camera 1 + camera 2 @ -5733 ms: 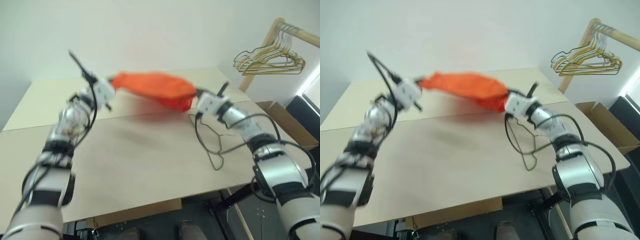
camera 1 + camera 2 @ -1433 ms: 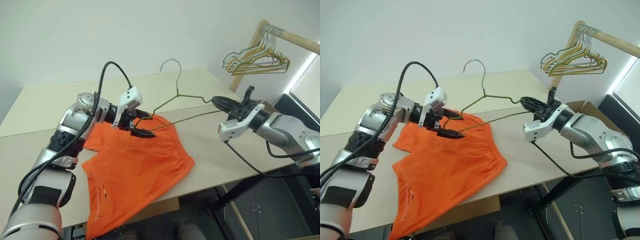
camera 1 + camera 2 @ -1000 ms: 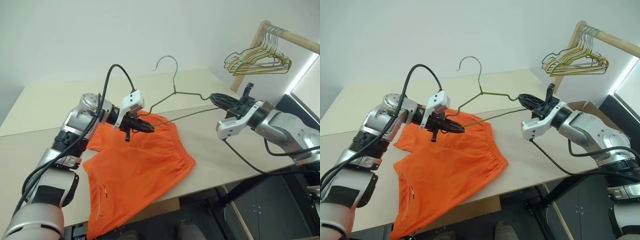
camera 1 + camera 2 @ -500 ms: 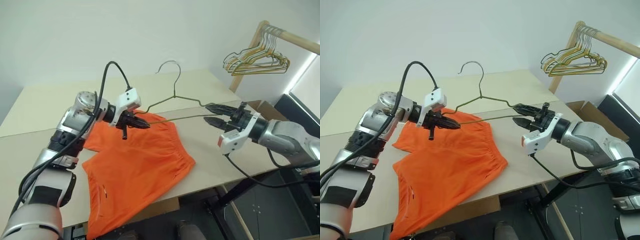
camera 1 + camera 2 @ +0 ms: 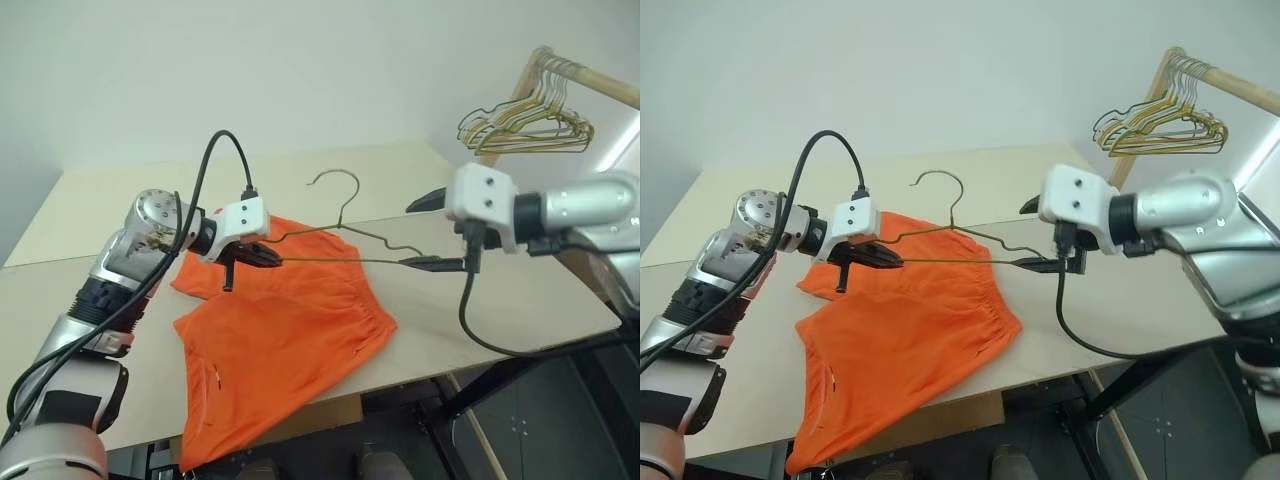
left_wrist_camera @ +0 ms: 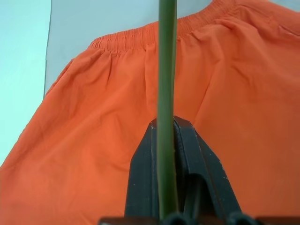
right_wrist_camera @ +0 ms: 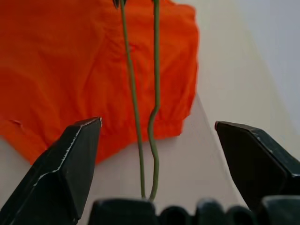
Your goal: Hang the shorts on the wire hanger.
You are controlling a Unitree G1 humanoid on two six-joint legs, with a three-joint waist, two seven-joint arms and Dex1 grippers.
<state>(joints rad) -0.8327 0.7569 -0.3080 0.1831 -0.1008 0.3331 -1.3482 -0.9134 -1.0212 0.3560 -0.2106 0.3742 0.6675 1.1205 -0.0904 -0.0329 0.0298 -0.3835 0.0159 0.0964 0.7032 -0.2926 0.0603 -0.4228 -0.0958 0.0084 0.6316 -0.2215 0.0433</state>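
Table (image 5: pixel 520 300): flat, pale, matte top; a wall behind it; a wooden rack (image 5: pixel 575 72) with a bunch of gold and green hangers (image 5: pixel 525 125) off to the right.

Shorts (image 5: pixel 285 335): thin, soft, bright orange, spread flat on the table with the gathered elastic waistband toward the right and one leg hanging over the near edge. Not on the hanger yet.

Hanger (image 5: pixel 340 245): one thin stiff wire, triangular, small hook pointing up and away, held in the air just above the shorts.

Left gripper (image 5: pixel 262 256): clamped tight on the hanger's left corner; the wrist view shows the wire pinched between the black fingers.

Right gripper (image 7: pixel 157 140): jaws spread wide, the hanger's right end between them but gripped by neither.

Risks, as I judge them:
- The hanger hangs from a single pinch on smooth round wire; it could swivel or sag at the free end.
- Threading a leg needs both fabric and wire controlled; limp cloth may bunch or slide toward the table edge.
- If the right jaws close off-line, they could miss or bend the wire.
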